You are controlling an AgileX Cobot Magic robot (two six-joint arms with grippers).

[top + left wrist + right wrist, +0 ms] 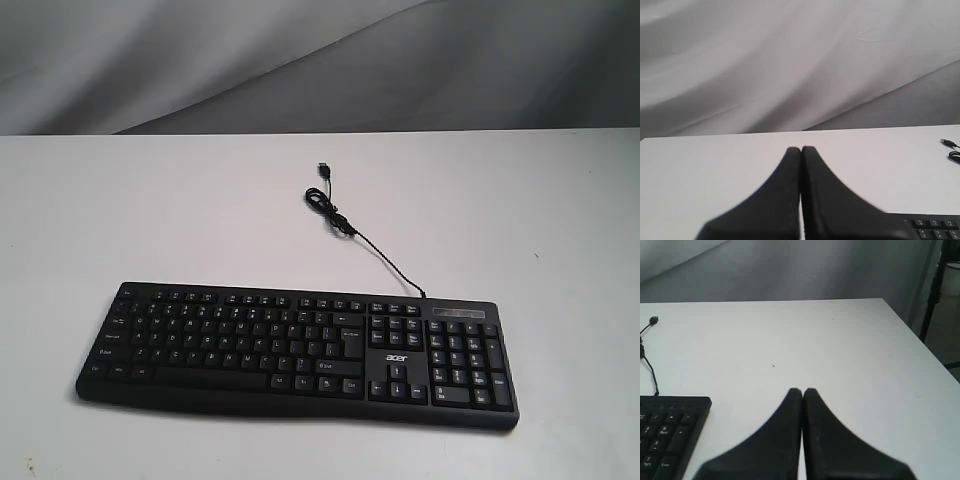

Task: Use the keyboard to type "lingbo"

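The wide black plastic keyboard lies by the near edge of the smooth white desk, its thin black cable trailing toward the far edge. We judge it light, rigid and apt to slide, needing no grasp: press keycaps straight down. Our left end effector and right end effector are both closed, empty.

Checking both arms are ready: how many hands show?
2. The left hand, shut, is off the left end of the keyboard; the right hand, shut, off its number-pad end. Neither shows in the exterior view.
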